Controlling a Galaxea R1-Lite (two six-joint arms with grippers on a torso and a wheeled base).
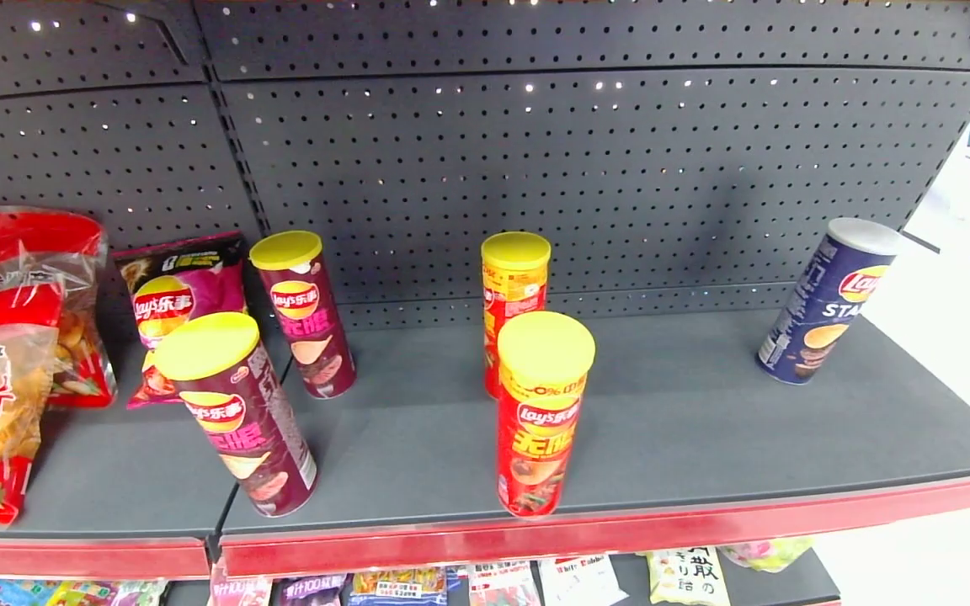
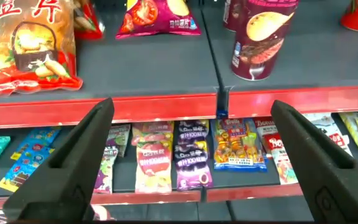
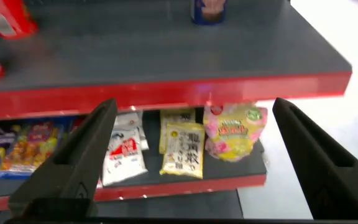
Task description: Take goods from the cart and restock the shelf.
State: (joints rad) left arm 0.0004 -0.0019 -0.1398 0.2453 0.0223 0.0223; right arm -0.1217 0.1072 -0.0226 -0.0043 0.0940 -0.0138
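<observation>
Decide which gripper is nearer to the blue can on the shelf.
Right. The right gripper hangs low before the blue can; the left gripper hangs farther off, before the front purple can.

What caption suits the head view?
Two maroon tubes, two red tubes and one blue tube on a grey shelf.

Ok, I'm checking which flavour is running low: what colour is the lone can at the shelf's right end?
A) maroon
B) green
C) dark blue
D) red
C: the can standing apart at the right end of the shelf is dark blue with a silver top.
</observation>
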